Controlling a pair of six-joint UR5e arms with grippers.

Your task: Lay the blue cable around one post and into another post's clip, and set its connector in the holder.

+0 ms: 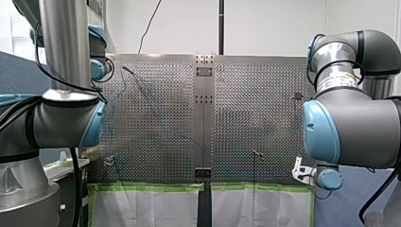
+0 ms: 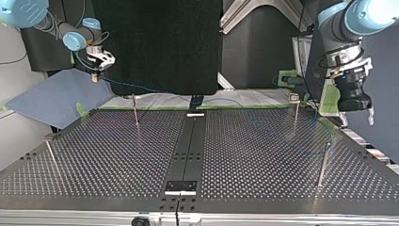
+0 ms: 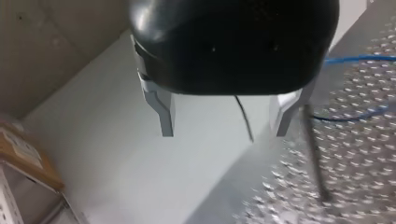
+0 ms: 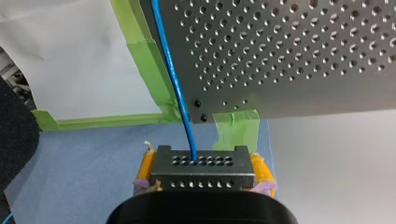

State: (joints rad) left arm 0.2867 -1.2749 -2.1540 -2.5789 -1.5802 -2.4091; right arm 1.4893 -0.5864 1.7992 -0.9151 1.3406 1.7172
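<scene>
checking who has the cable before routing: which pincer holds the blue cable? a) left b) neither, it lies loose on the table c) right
c: the blue cable runs straight into the right pincer, gripped between its yellow pads, while the left pincer stands open and empty.

Left end effector (image 3: 224,134) is spread, right end effector (image 4: 204,170) clamped.
</scene>
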